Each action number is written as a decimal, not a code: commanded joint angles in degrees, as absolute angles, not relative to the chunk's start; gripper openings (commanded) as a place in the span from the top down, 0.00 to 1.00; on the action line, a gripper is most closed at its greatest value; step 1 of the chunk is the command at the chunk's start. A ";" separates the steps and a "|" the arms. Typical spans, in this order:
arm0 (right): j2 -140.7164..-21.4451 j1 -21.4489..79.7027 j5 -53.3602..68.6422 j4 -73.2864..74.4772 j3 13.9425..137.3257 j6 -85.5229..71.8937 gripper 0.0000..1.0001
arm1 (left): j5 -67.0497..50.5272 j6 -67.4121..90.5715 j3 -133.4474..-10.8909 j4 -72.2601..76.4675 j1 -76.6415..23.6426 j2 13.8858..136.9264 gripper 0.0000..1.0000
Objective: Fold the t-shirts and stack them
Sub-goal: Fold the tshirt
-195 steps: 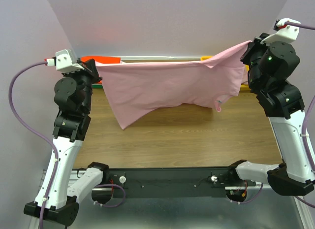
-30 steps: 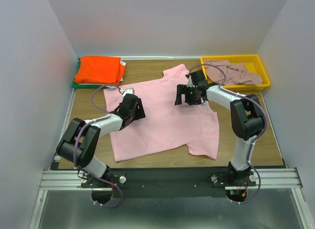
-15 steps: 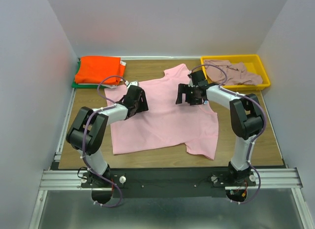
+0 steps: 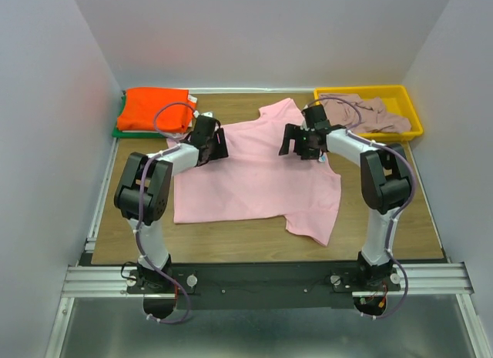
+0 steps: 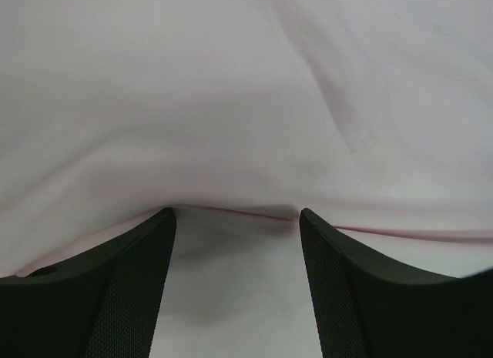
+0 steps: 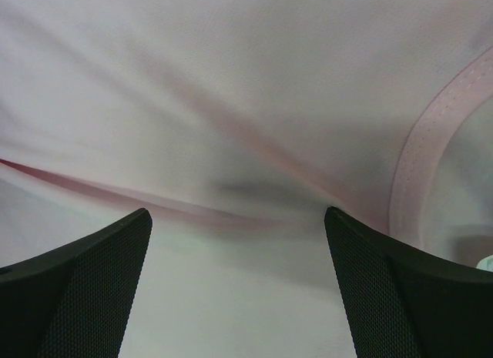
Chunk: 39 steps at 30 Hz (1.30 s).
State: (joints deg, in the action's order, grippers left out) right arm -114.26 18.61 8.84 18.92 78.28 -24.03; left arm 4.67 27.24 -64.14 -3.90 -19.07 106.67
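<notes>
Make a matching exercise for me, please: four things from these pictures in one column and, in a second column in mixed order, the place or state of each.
Things:
1. light pink t-shirt
2. orange t-shirt
3. mauve t-shirt
4. yellow tray

Places or states:
A. stands at the far right
B. spread out in the middle
C. folded, at the far left
D. crumpled inside a container

Pairs: 1-B, 2-C, 3-D, 4-A
</notes>
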 commanded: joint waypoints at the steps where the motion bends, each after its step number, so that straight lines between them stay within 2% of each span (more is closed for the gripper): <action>1: -117.68 18.10 7.65 19.86 80.41 -25.31 0.00 | 1.41 24.79 -68.99 -6.76 -17.23 109.86 0.27; 13: -122.34 18.02 8.44 19.95 87.01 -28.47 0.00 | -5.79 23.56 -77.60 -8.08 -13.63 116.72 0.27; 25: -123.84 18.02 12.13 20.04 91.41 -26.72 0.00 | -6.33 20.22 -86.48 -9.85 -12.66 119.63 0.27; 31: -119.71 18.02 13.53 20.04 91.76 -24.17 0.00 | 1.56 20.39 -79.29 -8.09 -13.09 105.40 0.27; 39: -109.00 17.93 11.95 19.95 86.23 -22.68 0.00 | 14.32 31.36 -53.84 -9.14 -14.41 80.11 0.29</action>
State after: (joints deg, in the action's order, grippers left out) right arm -114.93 18.24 12.01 19.88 88.18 -24.21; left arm 6.09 24.97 -64.14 -7.77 -13.89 87.55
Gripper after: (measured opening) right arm 0.996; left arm 0.720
